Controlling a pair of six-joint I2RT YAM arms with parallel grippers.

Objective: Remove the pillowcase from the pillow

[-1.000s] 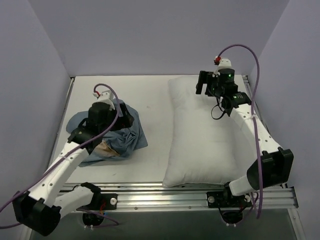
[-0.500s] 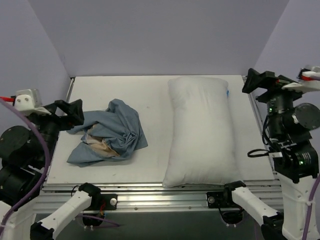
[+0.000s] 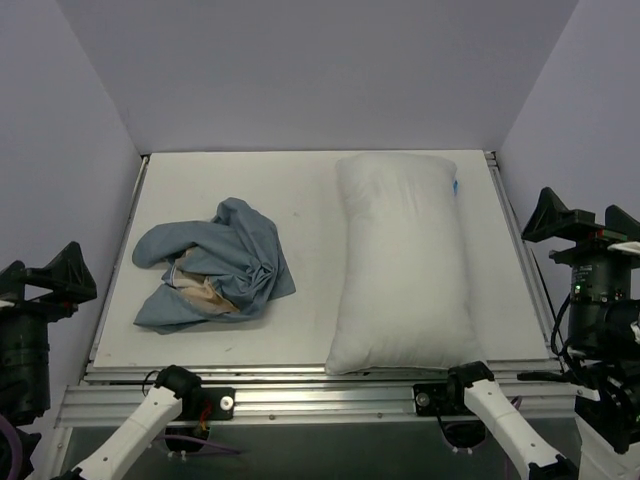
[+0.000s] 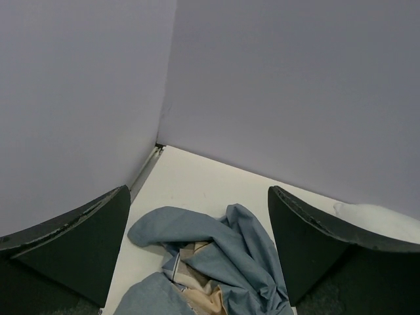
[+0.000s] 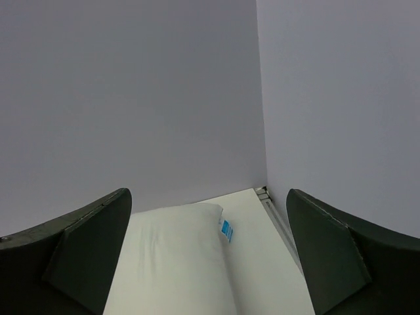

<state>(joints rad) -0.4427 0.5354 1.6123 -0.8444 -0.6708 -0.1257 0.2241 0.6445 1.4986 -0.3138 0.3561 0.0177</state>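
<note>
- Top external view: the pillowcase point(image 3: 213, 265) lies crumpled in a heap on the left half of the white table point(image 3: 300, 185), with its beige lining point(image 3: 203, 292) showing at the heap's lower left.
- The pillow point(image 3: 403, 260) lies uncovered and lengthwise in the right half of the frame, well apart from the pillowcase, with a small blue tag point(image 3: 455, 187) on its upper right edge.
- The left gripper point(image 3: 40, 285) sits at the lower left edge of the frame, off the table's left side. Its fingers are spread wide and hold nothing.
- The right gripper point(image 3: 585, 225) sits at the right edge, beyond the table's right side. Its fingers are also spread wide, with nothing between them.
- Left wrist view: two dark fingers point(image 4: 79, 243) fill the lower corners, and the pillowcase lies on the table at bottom centre between them.
- Right wrist view: the pillow's end and blue tag show at bottom centre, between the fingers point(image 5: 335, 256) and below the corner of the walls point(image 5: 259, 98).
</note>
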